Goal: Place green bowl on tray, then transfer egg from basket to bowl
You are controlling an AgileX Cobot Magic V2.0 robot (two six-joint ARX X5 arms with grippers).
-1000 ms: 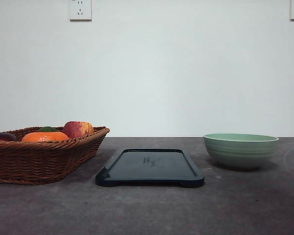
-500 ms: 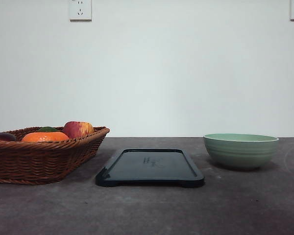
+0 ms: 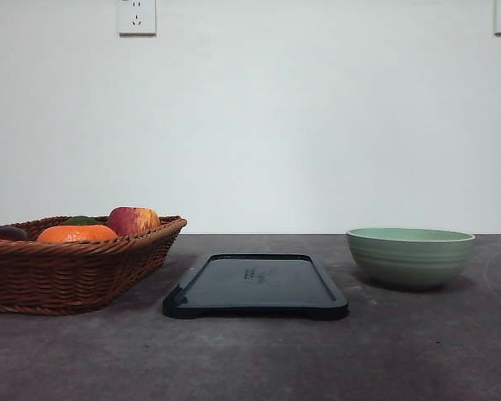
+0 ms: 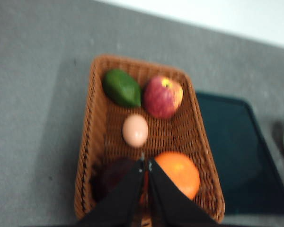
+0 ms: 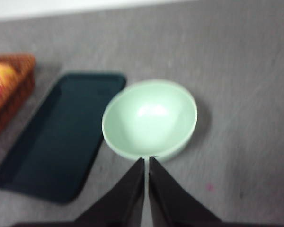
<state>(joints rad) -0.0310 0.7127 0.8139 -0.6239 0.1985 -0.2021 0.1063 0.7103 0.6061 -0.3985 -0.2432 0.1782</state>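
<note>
1. The step in hand is judged to be the bowl placement: the green bowl (image 3: 411, 256) stands on the table (image 3: 250, 359) at the right of the front view, apart from the tray (image 3: 255, 286) at centre, which carries nothing.
2. In the right wrist view the right pincer (image 5: 146, 163) is seen closed and empty, its tips over the near rim of the bowl; it should be opened before the rim is gripped.
3. The bowl is best lifted level and set flat inside the tray's raised rim.
4. The left pincer (image 4: 145, 165) is closed, holding nothing, above the basket (image 4: 90, 142).
5. Counted: one bowl, one tray, one basket, one egg (image 4: 135, 131) lying mid-basket, one apple (image 4: 163, 96), one orange (image 4: 179, 173), one avocado (image 4: 121, 88), one dark item too blurred to name.
</note>
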